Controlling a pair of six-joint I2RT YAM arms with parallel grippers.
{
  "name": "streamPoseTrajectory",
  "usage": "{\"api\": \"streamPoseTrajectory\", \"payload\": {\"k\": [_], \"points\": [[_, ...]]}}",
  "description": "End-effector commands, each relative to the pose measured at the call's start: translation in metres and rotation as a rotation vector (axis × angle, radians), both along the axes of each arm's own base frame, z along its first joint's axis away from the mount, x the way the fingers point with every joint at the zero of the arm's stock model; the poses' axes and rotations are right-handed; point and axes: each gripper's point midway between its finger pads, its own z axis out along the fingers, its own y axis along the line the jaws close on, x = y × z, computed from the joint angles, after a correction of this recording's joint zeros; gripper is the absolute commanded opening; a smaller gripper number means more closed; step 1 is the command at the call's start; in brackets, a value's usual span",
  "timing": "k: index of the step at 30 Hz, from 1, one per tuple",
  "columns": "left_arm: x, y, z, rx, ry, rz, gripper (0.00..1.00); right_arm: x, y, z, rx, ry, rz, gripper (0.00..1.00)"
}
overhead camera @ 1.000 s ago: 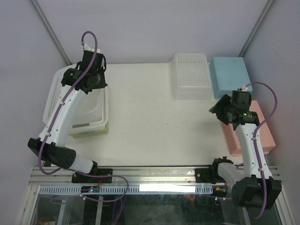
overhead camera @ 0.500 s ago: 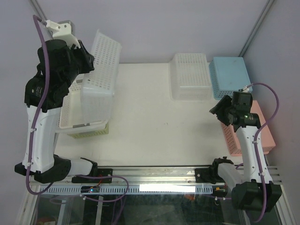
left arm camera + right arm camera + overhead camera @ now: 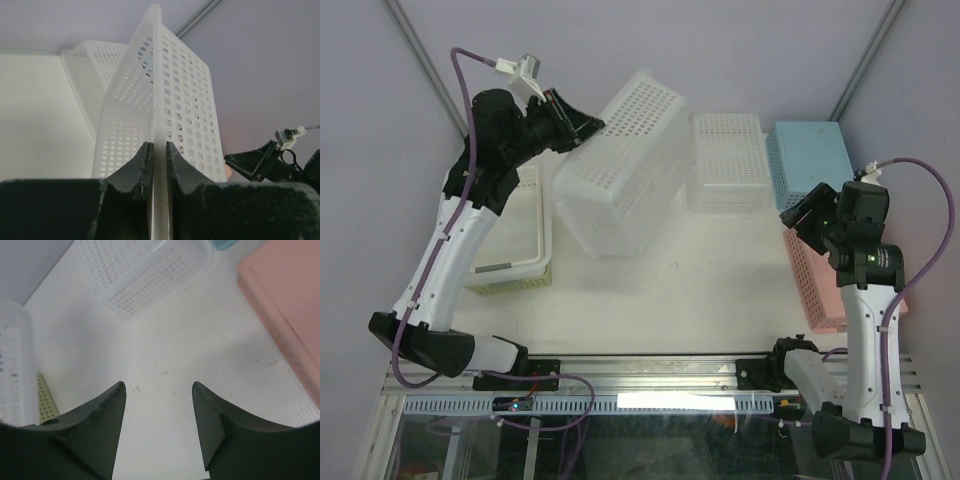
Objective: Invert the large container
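Left of the small white basket point(image 3: 725, 160), the left gripper point(image 3: 159, 146) pinched the large container point(image 3: 620, 175) by its rim. The container had swung in from farther left and was held aloft, tilted, base turning upward, seemingly mid-flip. Right of that basket, the right gripper point(image 3: 158, 384) hung spread, empty.

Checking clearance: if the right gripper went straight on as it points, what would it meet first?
The right gripper would probably meet bare table, short of the white basket, though depth is unclear.
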Motion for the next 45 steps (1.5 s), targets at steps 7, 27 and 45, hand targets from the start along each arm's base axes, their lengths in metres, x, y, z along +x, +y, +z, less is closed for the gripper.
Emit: {"api": "streamPoseTrajectory", "payload": {"k": [7,27,45], "points": [[0.029,-0.050,-0.014,-0.363,-0.044,-0.205,0.00,-0.010,-0.003,0.035,-0.019,-0.133,-0.027,0.59],[0.146,0.019,-0.164,-0.658,0.236,0.190,0.00,-0.021,-0.005,0.010,0.007,-0.090,-0.070,0.59],[0.168,0.051,-0.197,-0.197,0.247,0.419,0.97,-0.015,0.004,0.004,0.039,-0.079,-0.031,0.60]]}}
